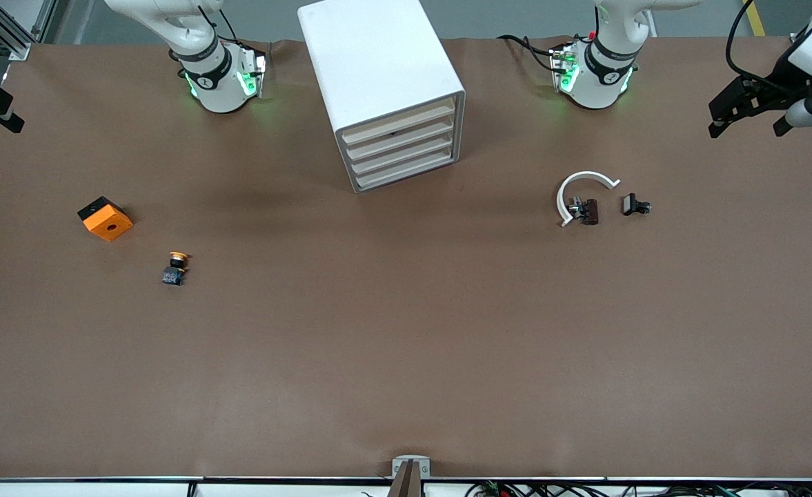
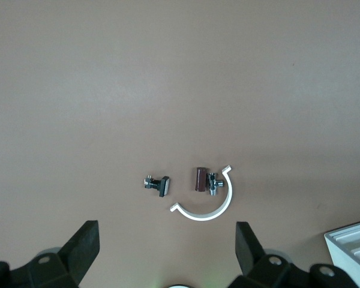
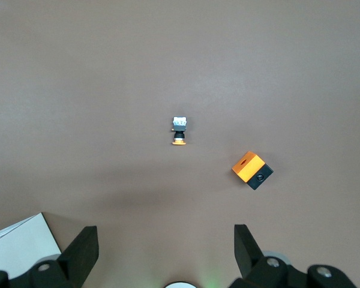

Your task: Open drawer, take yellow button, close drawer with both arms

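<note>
The white cabinet stands at the middle of the table near the arms' bases. Its stacked cream drawer fronts all sit shut. The button, orange cap on a dark body, lies on the bare table toward the right arm's end, nearer the front camera than the cabinet. My left gripper hangs open high over the left arm's end, holding nothing. My right gripper hangs open high over the right arm's end, also holding nothing. Only a black part of it shows at the front view's edge.
An orange square block lies beside the button, a little farther from the front camera. Toward the left arm's end lie a white curved strip, a brown part and a small black part.
</note>
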`<state>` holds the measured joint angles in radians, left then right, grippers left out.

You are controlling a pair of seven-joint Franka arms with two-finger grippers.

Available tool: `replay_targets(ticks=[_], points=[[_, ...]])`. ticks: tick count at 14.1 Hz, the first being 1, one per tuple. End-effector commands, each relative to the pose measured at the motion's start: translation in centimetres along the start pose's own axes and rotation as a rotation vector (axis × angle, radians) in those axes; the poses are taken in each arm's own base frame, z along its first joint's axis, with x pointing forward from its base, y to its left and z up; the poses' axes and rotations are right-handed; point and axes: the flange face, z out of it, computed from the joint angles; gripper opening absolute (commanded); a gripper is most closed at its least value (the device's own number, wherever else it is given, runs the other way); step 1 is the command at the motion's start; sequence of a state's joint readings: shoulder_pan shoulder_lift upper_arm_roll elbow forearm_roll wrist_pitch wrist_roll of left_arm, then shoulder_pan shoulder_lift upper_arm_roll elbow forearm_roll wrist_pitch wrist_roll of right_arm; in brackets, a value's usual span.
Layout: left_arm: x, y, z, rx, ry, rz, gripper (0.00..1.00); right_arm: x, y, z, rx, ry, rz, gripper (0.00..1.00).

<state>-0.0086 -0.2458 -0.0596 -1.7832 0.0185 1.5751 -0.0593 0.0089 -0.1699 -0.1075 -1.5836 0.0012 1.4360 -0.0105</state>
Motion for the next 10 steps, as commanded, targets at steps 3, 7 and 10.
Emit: replay_targets(ticks=[3,7,10], points=[[0.17,-0.24,-0.31,-0.025,-0.031,0.009,1.0,-0.61,0.05,-0.35,0.013,0.004,0.005,1.0],[0.26,0.33,-0.16,-0.033,-0.036,0.015,1.0,-0.58,0.15,-0.37,0.012,0.007,-0.001,1.0],[0.35,0.45,-0.15,-0.036,-0.036,0.017,1.0,-0.51,-0.06,-0.43,0.01,0.013,-0.016,1.0]])
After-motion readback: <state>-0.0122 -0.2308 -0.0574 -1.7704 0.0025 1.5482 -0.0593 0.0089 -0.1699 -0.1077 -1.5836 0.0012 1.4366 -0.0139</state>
